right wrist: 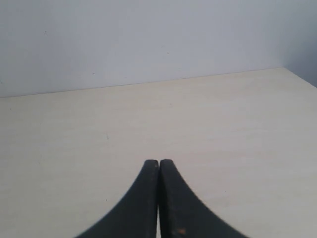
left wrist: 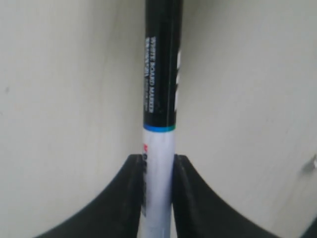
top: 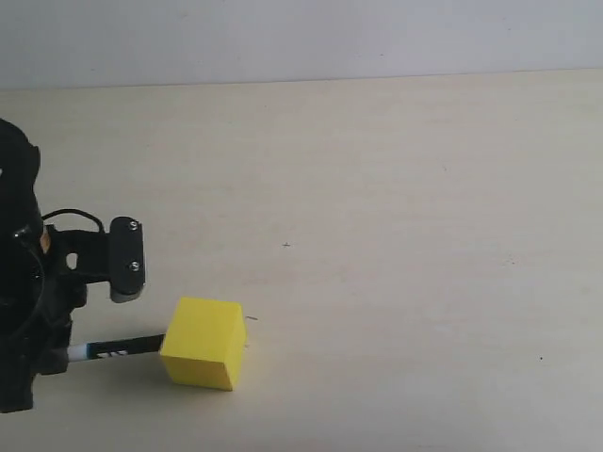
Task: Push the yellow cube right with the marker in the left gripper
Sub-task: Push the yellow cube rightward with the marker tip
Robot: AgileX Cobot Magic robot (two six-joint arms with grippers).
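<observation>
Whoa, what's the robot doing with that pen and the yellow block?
The robot's left fingers are clamped on a marker, held low and nearly flat over the table. The marker's black end appears to touch the left face of the yellow cube, lined up to push it to the right. The right fingers are shut and hold nothing.

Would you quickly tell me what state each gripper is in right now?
Left gripper: closed on the marker.
Right gripper: closed, holding nothing.

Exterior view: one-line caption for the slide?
Left gripper holds a marker, black tip at the left face of the yellow cube.
</observation>
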